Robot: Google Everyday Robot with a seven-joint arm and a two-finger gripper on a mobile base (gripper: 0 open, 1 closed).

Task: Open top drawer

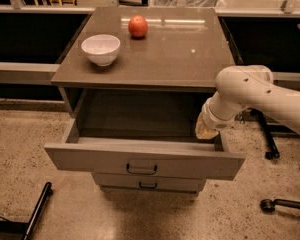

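Observation:
The top drawer [90, 159] of the grey-brown cabinet stands pulled far out, and its inside looks empty. Its flat front carries a small dark bar handle [141, 169]. My gripper [206, 130] is at the end of the white arm [250, 91], down inside the drawer's right front corner, just behind the front panel's right end. Its fingers are mostly in plain view.
A white bowl [101, 48] and a red apple [138, 26] sit on the cabinet top [180, 54]. A lower drawer [148, 183] is shut beneath. Chair legs and casters [270, 154] stand at the right, and a dark bar [37, 211] lies on the floor at the left.

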